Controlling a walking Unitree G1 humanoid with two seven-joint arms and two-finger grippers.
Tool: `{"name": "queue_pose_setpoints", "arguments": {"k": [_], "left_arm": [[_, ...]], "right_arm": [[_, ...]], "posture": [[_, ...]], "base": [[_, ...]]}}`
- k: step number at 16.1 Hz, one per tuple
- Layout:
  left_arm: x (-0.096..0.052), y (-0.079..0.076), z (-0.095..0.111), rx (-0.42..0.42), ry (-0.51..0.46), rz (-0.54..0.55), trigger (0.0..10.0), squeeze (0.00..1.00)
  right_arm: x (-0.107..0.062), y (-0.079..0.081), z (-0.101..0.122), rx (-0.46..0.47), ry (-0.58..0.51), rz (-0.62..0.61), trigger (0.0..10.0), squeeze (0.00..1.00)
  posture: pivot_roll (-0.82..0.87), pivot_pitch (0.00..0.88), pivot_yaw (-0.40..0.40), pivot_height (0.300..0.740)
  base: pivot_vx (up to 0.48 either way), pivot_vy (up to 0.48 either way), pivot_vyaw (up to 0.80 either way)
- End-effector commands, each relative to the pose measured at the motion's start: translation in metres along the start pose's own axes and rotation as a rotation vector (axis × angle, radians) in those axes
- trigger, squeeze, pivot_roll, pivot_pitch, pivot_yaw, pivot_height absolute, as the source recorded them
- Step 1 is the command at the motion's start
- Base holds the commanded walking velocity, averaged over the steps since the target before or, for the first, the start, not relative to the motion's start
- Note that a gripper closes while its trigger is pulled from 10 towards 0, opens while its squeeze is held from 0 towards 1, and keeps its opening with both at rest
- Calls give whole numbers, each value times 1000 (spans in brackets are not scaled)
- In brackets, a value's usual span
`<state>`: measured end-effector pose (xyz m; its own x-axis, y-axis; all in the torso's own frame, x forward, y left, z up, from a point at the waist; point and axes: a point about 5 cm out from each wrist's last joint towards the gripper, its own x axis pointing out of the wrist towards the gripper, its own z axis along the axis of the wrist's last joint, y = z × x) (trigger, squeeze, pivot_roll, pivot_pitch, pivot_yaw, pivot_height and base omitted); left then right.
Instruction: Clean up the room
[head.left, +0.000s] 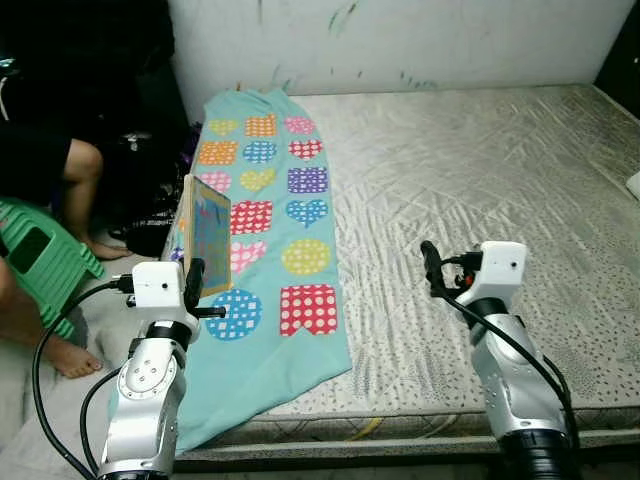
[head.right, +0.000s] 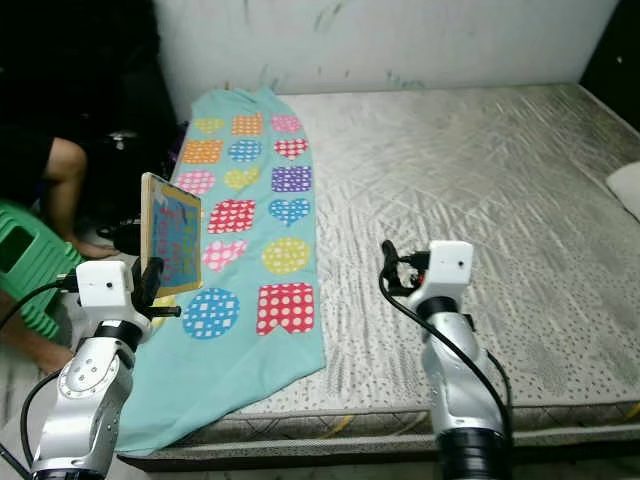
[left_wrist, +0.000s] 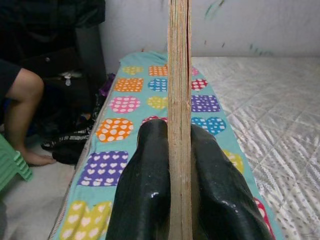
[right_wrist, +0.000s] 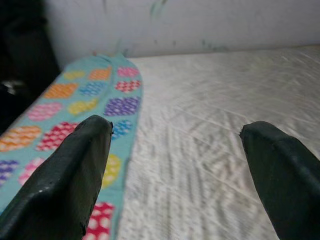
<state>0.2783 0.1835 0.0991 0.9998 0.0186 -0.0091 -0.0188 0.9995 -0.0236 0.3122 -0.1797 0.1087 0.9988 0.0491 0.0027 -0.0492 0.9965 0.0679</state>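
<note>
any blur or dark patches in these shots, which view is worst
Right wrist view is softest: the mattress and right gripper fingers look smeared. Left wrist view is sharp on the wooden board's edge. Both eye views are crisp, but their upper left corner sinks into shadow.

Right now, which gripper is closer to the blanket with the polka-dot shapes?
Left. The left gripper, shut on an upright wooden board, is over the blanket's left edge. The right gripper hangs open over the bare mattress, right of the blanket.

Even, soft light on the mattress (head.left: 480, 180), deep shade at the robot's left, right wrist view slightly blurred.
</note>
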Motion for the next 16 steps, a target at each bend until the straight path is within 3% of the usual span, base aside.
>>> {"name": "queue_pose_setpoints", "arguments": {"k": [1,6,11,16], "left_arm": [[5,-4,9,-15,-43,-10,10000,0],[8,-7,7,-64,-34,-21,10000,0],[9,-10,8,-68,-36,-27,10000,0],[10,-11,9,-83,-37,-38,10000,0]], "right_arm": [[4,8,11,4,-42,23,10000,0],[6,12,14,12,-53,53,10000,0],[8,13,17,5,-61,66,10000,0],[8,12,17,21,-61,61,10000,0]], "posture": [[-28,0,48,740],[-34,0,46,740],[-38,0,42,740],[-40,0,42,740]], "base": [[0,0,0],[0,0,0],[0,0,755],[0,0,0]]}}
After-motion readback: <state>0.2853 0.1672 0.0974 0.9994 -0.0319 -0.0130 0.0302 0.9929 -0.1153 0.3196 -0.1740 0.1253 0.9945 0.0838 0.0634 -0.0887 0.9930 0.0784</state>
